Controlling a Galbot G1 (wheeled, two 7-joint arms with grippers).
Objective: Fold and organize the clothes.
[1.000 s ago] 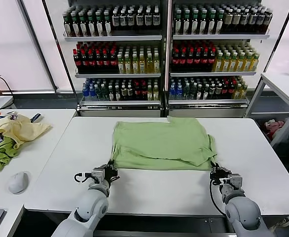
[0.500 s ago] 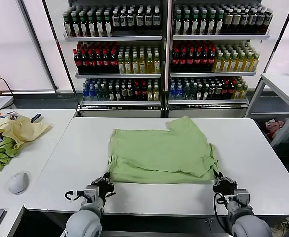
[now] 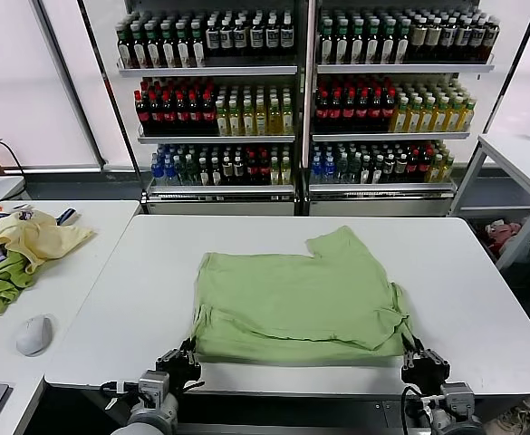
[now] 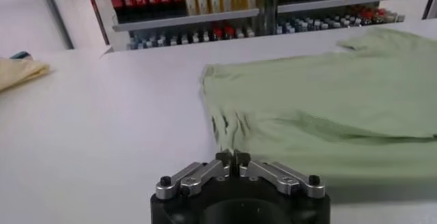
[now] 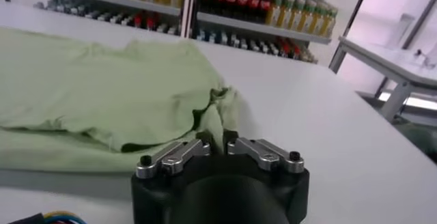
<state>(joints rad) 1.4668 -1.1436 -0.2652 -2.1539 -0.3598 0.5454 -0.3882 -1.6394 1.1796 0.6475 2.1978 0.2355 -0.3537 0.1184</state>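
The broad white worktop (image 3: 110,308) carries the light yellow-green soft cloth polo shirt (image 3: 296,294), lying flat and partly folded near its front edge. The left tool (image 3: 187,355) is letting go of the shirt's near left corner, fingers just starting to open. The right tool (image 3: 421,360) is likewise letting go of the near right corner.
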